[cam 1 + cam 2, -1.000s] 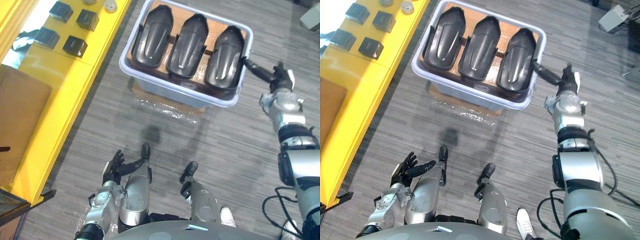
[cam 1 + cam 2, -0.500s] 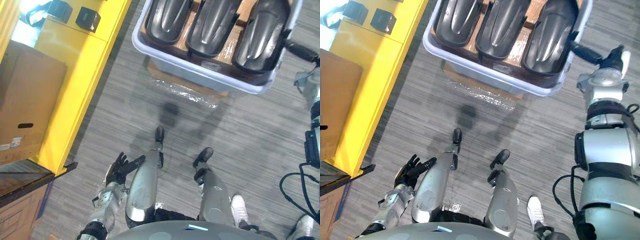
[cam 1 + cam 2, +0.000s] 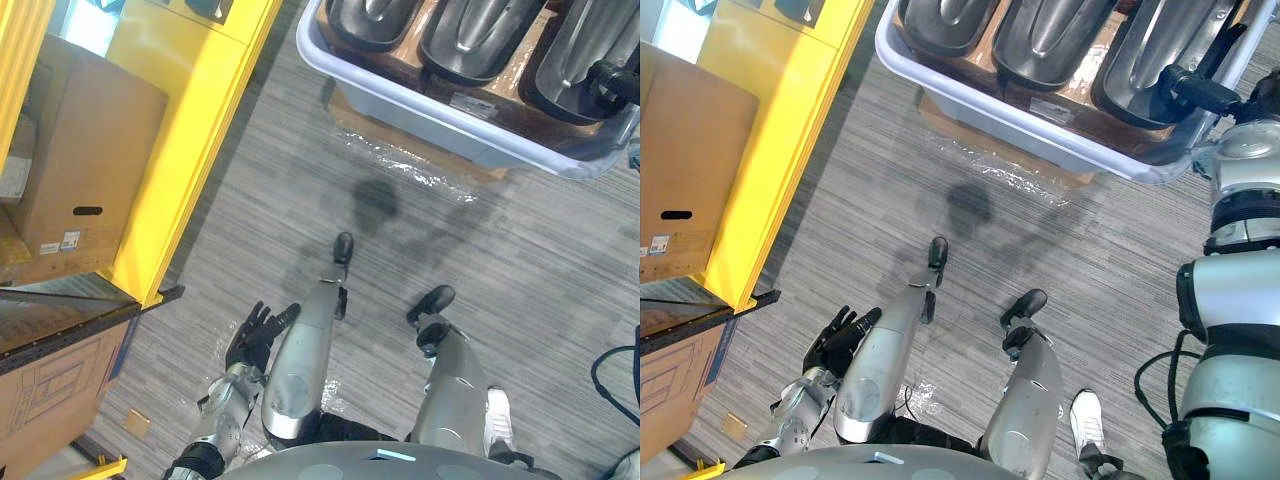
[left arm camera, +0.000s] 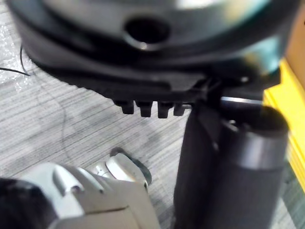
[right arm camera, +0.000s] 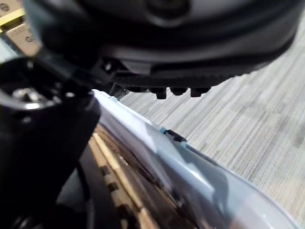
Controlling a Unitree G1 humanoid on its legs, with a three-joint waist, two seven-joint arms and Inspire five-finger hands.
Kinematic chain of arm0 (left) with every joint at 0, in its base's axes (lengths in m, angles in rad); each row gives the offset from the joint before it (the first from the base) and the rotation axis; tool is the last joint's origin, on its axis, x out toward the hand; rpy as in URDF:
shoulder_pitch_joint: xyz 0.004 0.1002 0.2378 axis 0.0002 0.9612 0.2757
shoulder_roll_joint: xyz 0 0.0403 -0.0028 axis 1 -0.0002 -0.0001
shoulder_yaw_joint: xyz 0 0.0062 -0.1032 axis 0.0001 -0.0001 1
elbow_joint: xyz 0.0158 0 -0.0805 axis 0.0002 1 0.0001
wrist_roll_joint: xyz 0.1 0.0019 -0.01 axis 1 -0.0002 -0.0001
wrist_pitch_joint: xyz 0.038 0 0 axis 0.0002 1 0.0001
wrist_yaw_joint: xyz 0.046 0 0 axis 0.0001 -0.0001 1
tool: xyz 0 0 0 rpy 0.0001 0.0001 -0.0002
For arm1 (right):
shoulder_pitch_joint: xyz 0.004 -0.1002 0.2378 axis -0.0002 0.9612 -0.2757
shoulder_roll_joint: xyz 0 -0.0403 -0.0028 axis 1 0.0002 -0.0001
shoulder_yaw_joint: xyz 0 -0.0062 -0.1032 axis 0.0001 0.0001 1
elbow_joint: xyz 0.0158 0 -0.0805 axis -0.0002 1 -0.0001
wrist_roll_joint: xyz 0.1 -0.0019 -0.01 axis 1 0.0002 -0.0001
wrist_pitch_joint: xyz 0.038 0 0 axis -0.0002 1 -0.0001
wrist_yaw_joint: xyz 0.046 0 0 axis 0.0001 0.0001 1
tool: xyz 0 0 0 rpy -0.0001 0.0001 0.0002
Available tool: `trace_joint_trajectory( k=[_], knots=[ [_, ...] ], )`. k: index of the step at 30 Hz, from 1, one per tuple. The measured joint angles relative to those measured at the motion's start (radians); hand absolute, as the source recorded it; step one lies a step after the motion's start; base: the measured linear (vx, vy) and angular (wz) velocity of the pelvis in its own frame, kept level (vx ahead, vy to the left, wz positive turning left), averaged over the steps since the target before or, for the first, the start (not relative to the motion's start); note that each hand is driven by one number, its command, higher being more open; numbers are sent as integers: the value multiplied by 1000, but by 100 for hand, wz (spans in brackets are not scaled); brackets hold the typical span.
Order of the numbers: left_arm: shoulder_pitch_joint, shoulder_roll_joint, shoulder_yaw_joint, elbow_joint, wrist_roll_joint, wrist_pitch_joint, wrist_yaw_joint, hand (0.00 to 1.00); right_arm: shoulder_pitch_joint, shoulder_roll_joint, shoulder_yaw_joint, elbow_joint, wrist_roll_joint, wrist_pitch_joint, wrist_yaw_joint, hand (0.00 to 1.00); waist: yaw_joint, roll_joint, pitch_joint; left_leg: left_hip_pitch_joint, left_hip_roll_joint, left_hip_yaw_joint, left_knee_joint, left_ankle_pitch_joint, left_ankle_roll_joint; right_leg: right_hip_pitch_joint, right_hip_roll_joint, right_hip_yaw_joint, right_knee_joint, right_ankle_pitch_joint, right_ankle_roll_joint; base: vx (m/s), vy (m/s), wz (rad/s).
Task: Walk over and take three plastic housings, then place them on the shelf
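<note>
The right hand (image 3: 1196, 92) sits at the right rim of the pale blue bin (image 3: 990, 108) and reaches over that rim to the rightmost plastic housing (image 3: 1150, 50), which it touches. This hand is open and not closed on anything. In its wrist view the bin's rim runs just past the hand, with grey floor (image 5: 248, 109) outside it.

All three dark plastic housings lie inside the bin, side by side and just beside one another: the rightmost under the hand, the middle housing (image 3: 1050, 30) next to it, and the leftmost housing (image 3: 950, 15) at the bin's left end. They rest on brown cardboard that lies high in the bin, near its rim. Crinkled clear plastic wrap (image 3: 1015, 170) shows on the floor along the bin's near wall.

To the left of the bin, across a strip of floor, stands the yellow shelf (image 3: 790, 110), with a cardboard box (image 3: 690, 170) on it.

The left hand (image 3: 837, 338) hangs well apart from the bin on its near side, fingers loosely spread and holding nothing.
</note>
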Motion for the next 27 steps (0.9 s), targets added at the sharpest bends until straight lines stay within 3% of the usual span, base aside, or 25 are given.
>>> trace_joint_trajectory(
  k=[5,12,20,27],
  knots=[
    [6,-1,4,0,-20,4,-30,100,0,-29,60,-37,-72,-32,25,0,-1,2,-2,-21,2,-8,16,-2,-2,-15,-1,-4,14,-5,-4,6,-13,2],
    [31,-1,7,-12,-22,-14,-55,100,-35,-67,105,-50,-212,-20,3,0,0,2,-2,-20,7,-10,35,-9,-2,-5,3,-4,17,-8,-5,18,-6,0],
    [138,-11,13,-56,-24,-54,-92,100,-104,-26,211,-247,-246,201,79,0,21,2,-2,47,26,-3,14,-11,-12,47,22,-2,10,-20,-11,33,-36,-4],
    [150,-11,14,-58,-21,-39,-67,100,-108,11,210,-243,-261,226,85,0,25,2,-1,95,25,-2,-32,5,-17,86,27,-6,-10,-20,-10,26,-10,1]
  ],
)
